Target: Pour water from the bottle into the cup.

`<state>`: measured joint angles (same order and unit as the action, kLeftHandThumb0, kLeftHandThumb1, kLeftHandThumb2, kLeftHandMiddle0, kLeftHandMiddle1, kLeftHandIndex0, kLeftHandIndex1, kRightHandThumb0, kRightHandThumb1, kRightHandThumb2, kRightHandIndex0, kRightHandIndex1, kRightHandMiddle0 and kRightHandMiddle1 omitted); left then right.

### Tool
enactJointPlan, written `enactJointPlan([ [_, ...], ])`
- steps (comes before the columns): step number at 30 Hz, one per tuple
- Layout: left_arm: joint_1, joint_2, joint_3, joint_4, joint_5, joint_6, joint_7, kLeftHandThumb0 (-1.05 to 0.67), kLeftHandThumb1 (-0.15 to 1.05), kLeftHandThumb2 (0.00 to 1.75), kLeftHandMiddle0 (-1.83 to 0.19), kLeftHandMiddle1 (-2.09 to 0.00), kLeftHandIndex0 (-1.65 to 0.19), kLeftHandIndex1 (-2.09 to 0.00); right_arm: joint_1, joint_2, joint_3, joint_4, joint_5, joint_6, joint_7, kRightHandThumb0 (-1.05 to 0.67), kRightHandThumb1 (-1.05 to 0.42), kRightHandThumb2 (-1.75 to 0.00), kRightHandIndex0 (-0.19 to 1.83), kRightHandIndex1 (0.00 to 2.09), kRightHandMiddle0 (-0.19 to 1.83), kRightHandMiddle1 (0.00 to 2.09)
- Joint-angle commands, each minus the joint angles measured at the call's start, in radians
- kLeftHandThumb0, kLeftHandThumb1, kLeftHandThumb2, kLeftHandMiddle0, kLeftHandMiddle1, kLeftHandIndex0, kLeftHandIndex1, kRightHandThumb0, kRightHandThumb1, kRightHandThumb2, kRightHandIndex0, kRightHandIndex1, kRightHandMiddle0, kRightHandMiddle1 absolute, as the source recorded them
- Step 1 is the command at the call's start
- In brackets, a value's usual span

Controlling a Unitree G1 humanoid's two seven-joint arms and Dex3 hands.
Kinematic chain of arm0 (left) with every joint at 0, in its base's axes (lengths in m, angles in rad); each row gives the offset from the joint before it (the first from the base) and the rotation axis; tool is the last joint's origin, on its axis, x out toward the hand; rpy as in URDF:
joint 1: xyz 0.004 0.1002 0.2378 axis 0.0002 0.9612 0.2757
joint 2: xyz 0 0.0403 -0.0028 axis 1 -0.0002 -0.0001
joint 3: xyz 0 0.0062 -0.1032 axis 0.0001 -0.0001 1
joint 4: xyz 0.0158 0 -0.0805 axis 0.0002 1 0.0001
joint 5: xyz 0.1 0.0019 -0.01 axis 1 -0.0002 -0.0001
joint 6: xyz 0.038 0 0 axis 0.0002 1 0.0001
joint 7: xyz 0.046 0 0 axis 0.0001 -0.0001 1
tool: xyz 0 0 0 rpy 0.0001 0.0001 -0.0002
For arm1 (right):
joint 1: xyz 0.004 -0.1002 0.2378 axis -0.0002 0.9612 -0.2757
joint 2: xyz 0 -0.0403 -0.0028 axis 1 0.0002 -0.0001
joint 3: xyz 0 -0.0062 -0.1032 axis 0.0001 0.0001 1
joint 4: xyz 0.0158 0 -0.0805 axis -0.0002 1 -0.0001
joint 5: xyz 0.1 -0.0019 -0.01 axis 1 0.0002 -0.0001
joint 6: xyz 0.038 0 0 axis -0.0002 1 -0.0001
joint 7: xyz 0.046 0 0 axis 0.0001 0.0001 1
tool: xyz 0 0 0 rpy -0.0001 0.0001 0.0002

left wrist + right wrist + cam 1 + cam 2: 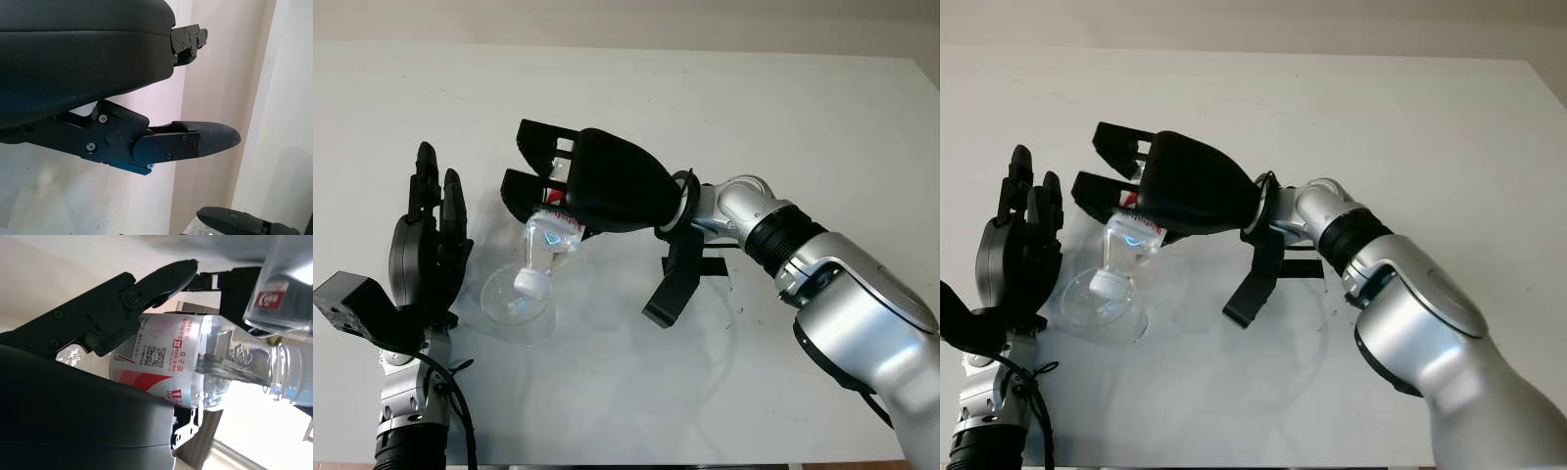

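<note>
One bottle (551, 247), one cup (519, 305), two hands. Bottle clear plastic with a red-and-white label, tipped neck-down, white mouth over the cup's opening; gripped by the right hand (597, 181), body mostly hidden under its black shell. Cup clear, on the white table (803, 117), hard to outline. Left hand (429, 245) open, upright just beside the cup.

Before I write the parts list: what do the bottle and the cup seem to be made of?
Bottle: looks like thin clear plastic with a glossy printed red-and-white label; water shows through it, held tilted in the right hand. Cup: clear and glossy, probably plastic, possibly glass; the table shows through its wall.
</note>
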<state>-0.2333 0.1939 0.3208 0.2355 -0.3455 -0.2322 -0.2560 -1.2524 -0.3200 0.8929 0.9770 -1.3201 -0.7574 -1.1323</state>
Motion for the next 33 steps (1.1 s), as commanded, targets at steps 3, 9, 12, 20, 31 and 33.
enactJointPlan([
  [3, 0.01, -0.015, 0.001, 0.016, -0.008, -0.007, -0.003, -0.75, 1.05, 0.47, 0.18, -0.05, 0.17, -0.04, -0.029, -0.021, 0.024, -0.055, -0.027, 0.038, -0.022, -0.5, -0.99, -0.05, 1.16, 2.09, 0.47, 1.54],
  [9, 0.011, -0.017, 0.002, 0.018, -0.011, -0.01, -0.002, -0.74, 1.05, 0.46, 0.17, -0.05, 0.16, -0.05, -0.029, -0.03, 0.042, -0.085, -0.048, 0.073, -0.008, -0.5, -1.04, -0.07, 1.17, 2.09, 0.51, 1.69],
  [12, 0.011, -0.015, 0.002, 0.02, -0.011, -0.014, -0.006, -0.74, 1.05, 0.47, 0.17, -0.05, 0.16, -0.05, -0.03, -0.031, 0.044, -0.084, -0.04, 0.06, -0.015, -0.49, -1.04, -0.09, 1.17, 2.09, 0.49, 1.72],
  [20, 0.009, -0.016, 0.002, 0.028, -0.01, -0.018, -0.006, -0.75, 1.05, 0.46, 0.17, -0.05, 0.16, -0.05, -0.035, -0.035, 0.057, -0.085, -0.054, 0.079, -0.026, -0.5, -1.05, -0.1, 1.16, 2.09, 0.46, 1.74],
  [31, 0.009, -0.018, 0.003, 0.031, -0.013, -0.023, -0.009, -0.75, 1.05, 0.46, 0.17, -0.05, 0.16, -0.05, 0.012, 0.029, -0.072, 0.032, 0.206, -0.055, 0.094, -0.48, -1.05, -0.2, 1.27, 2.09, 0.91, 2.08],
  [33, 0.008, -0.017, 0.003, 0.033, -0.012, -0.023, -0.009, -0.75, 1.05, 0.46, 0.17, -0.05, 0.16, -0.05, 0.021, 0.045, -0.111, 0.066, 0.278, -0.084, 0.155, -0.46, -1.05, -0.26, 1.29, 2.09, 1.02, 2.09],
])
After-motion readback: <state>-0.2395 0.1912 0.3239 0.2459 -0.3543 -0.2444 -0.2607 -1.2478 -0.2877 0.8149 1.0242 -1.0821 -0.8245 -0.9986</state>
